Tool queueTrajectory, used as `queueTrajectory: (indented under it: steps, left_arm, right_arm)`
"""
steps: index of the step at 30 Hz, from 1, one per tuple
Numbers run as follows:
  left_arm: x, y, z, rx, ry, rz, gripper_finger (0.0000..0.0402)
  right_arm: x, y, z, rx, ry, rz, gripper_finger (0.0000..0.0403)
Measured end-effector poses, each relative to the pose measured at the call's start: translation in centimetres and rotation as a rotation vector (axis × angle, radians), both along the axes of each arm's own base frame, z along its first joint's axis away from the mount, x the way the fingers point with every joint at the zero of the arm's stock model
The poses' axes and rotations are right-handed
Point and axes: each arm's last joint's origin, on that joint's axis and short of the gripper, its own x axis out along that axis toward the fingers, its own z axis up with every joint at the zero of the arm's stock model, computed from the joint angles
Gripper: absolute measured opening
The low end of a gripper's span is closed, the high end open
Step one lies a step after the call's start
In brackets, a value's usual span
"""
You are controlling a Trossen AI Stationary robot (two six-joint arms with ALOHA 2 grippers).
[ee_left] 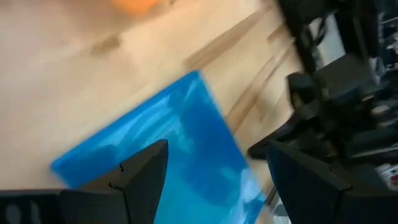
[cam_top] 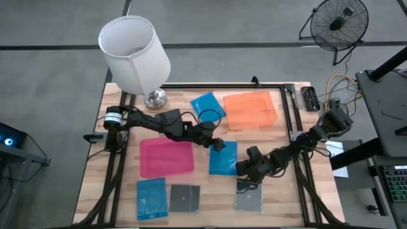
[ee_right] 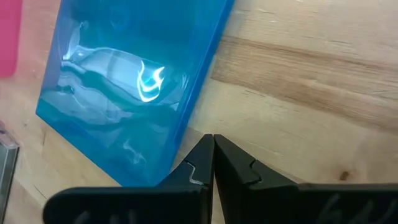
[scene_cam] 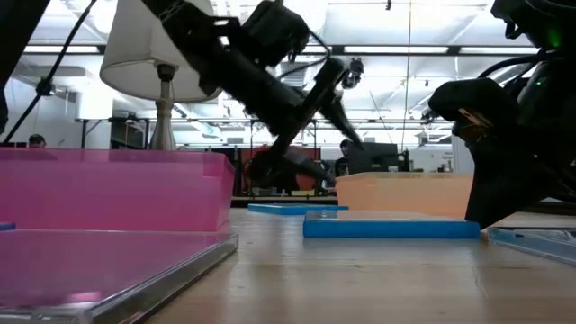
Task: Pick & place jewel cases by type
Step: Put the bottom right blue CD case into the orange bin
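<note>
Nothing looks sorted yet: neither the pink tray (cam_top: 166,158) nor the orange tray (cam_top: 250,109) holds a jewel case, so as far as the pictures show the whole of the sorting is still ahead. The cases all lie flat on the wooden counter (cam_top: 286,197). One blue case (cam_top: 208,105) sits just beside the orange tray on the lamp side, another blue case (cam_top: 151,198) lies near the front edge below the pink tray, and the middle blue case (cam_top: 223,158) rests between the pink tray and the right arm. A dark case (cam_top: 184,198) lies next to the front blue one, and a second dark case (cam_top: 248,197) sits below the right arm; a third dark case cannot be made out, perhaps hidden under that arm. The left hand (cam_top: 218,144) hangs over the far edge of the middle blue case with its fingers spread, the case showing between them in its wrist view, and it grips nothing. The right hand (cam_top: 240,167) sits low at that same case's right edge with its fingers pressed together and empty, the tips close beside the case's rim. Judging by this, both arms are working on the middle blue case, perhaps one steadying or nudging while the other prepares to take it. A white lamp (cam_top: 135,52) stands at the back left corner, clear of the work.
</note>
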Motion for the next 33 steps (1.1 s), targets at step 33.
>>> queueTrajectory:
  steps: [33]
  left_arm:
    - [-2.8,-2.7,0.2,-0.095,0.139,0.054,0.0257]
  right_arm:
    - [-0.2,-0.2,-0.2,-0.015,0.014,0.014,0.0008]
